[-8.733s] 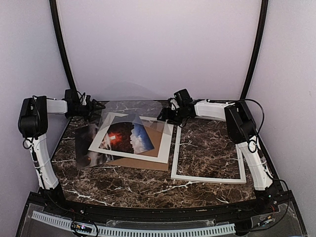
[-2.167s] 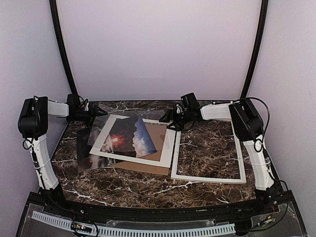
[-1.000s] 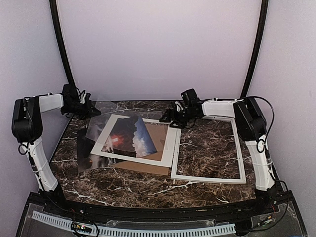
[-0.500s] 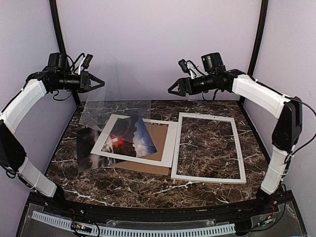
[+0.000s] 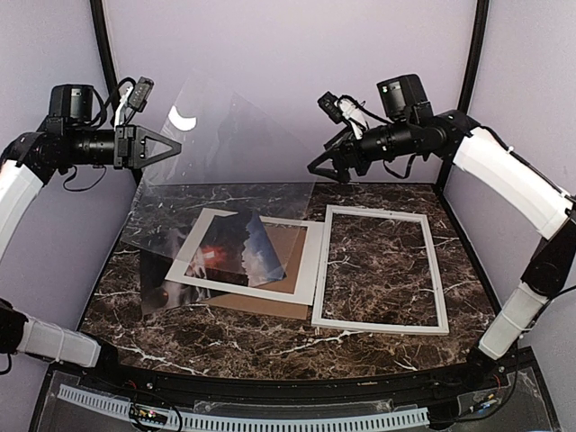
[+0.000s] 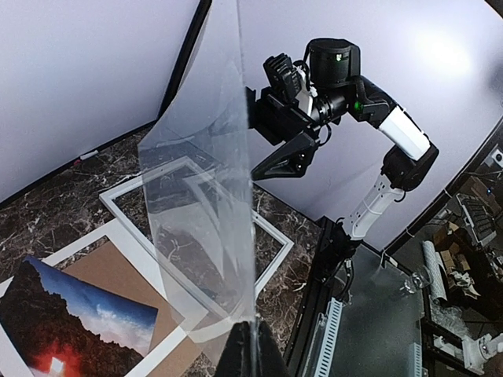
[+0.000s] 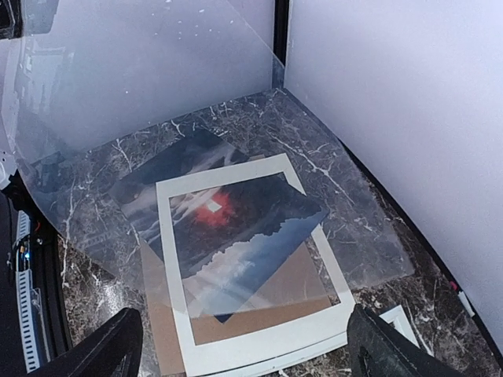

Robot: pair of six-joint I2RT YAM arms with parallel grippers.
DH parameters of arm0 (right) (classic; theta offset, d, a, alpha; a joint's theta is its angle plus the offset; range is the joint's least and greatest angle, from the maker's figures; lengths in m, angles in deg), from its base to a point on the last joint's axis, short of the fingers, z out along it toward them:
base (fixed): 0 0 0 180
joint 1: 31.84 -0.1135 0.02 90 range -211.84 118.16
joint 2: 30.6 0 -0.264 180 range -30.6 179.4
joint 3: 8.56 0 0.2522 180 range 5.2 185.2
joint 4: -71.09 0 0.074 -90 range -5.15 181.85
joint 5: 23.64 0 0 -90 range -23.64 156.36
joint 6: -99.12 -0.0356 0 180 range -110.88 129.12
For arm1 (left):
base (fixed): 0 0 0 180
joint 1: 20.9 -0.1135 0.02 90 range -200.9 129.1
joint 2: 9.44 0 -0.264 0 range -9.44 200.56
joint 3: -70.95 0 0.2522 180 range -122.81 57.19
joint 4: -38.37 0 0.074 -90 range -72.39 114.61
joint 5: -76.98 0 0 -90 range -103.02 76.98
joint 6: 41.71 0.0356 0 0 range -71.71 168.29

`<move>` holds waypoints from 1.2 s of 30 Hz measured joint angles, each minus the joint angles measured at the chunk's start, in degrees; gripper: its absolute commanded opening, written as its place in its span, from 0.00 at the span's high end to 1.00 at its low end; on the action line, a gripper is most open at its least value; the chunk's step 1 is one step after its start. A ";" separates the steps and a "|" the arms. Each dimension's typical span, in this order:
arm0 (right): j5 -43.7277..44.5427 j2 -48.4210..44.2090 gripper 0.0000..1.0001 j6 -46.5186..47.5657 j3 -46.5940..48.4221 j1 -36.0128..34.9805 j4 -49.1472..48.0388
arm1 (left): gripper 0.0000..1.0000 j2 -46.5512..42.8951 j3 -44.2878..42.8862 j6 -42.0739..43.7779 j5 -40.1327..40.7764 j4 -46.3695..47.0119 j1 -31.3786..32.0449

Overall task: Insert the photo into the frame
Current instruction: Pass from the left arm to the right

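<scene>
L jaws pinching clear sheet (image 5: 234, 153) aloft, photo (image 5: 238, 252) on mat (image 5: 184, 254), frame (image 5: 378, 212) beside

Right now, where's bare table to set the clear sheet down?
Bare marble: inside the frame, and the near strip in front of frame and mat. Crowded: left half, with mat, photo, backing board stacked, clear sheet hanging above.

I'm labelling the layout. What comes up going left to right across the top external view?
left gripper → photo → frame. The clear sheet and mat board overlap the photo, so their places are unclear.
</scene>
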State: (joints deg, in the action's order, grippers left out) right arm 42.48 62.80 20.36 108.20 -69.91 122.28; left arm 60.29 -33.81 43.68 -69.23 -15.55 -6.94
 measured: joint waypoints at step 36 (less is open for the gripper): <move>-20.17 9.22 0.82 19.61 9.29 -3.52 19.34 | 1.00 5.99 -3.74 11.98 7.67 -11.41 13.97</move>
State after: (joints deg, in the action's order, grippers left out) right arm 22.31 72.03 39.97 117.49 -73.43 141.63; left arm 66.28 -37.55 55.66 -61.56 -26.96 7.03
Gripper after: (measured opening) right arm 0.233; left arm 0.013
